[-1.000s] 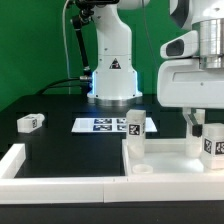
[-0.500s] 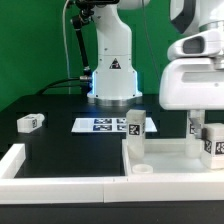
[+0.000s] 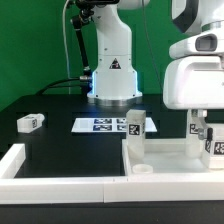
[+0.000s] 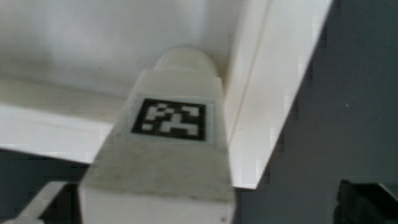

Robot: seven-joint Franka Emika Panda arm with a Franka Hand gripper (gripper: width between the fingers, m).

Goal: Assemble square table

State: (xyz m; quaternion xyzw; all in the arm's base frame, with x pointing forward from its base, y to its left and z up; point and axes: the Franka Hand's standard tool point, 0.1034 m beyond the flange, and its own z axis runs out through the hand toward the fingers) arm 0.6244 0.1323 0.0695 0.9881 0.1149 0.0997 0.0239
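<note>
The white square tabletop (image 3: 165, 160) lies at the exterior view's right, rim up. One tagged white leg (image 3: 135, 128) stands at its far left corner. A second tagged leg (image 3: 216, 142) stands at its near right corner, between my fingers. My gripper (image 3: 207, 128) is straddling that leg with its jaws open. In the wrist view the leg (image 4: 169, 120) fills the middle, close by one dark finger (image 4: 45, 205) and apart from the other (image 4: 368, 200), with the tabletop rim (image 4: 267, 80) beside it. A third leg (image 3: 30, 122) lies on the black table at the left.
The marker board (image 3: 100, 125) lies flat in the middle in front of the robot base (image 3: 113, 80). Long low white wall bars (image 3: 45, 182) run along the front and front left. A green backdrop stands behind.
My gripper has shifted slightly toward the exterior view's right over the right-hand leg. The legs and tabletop have not moved.
</note>
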